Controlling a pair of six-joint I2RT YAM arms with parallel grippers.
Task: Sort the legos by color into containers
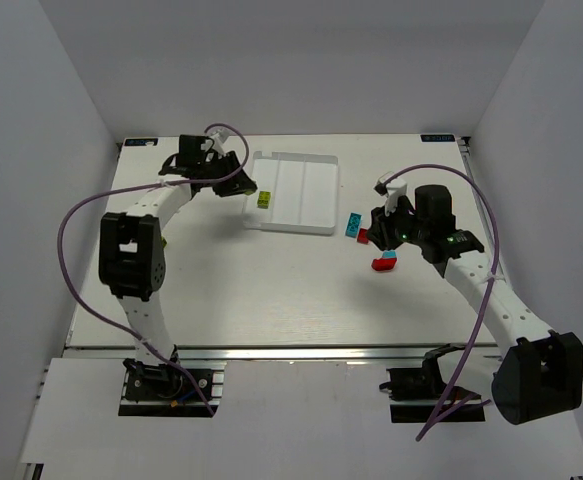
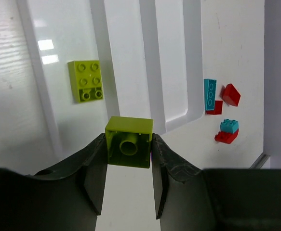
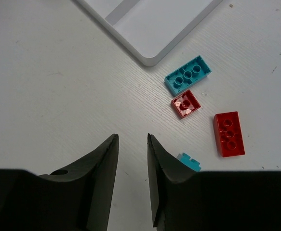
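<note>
The left pincer [image 2: 128, 151] is clamped on a yellow-green brick [image 2: 129, 127], held by the edge of the white tray [image 2: 150, 72]. This looks like the drop-off step. The next move calls for centring over the leftmost compartment, where a matching brick [image 2: 85, 81] lies alone, then releasing. The other two compartments are bare. The right pincer [image 3: 132, 140] hangs slightly parted and empty over the table [image 3: 44, 72], beside loose red bricks [image 3: 229, 134] and cyan bricks [image 3: 188, 74].

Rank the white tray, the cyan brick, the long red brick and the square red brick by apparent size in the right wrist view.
1. white tray, though cropped by the frame.
2. cyan brick and long red brick: about alike, not ranked.
3. square red brick, smallest.
</note>
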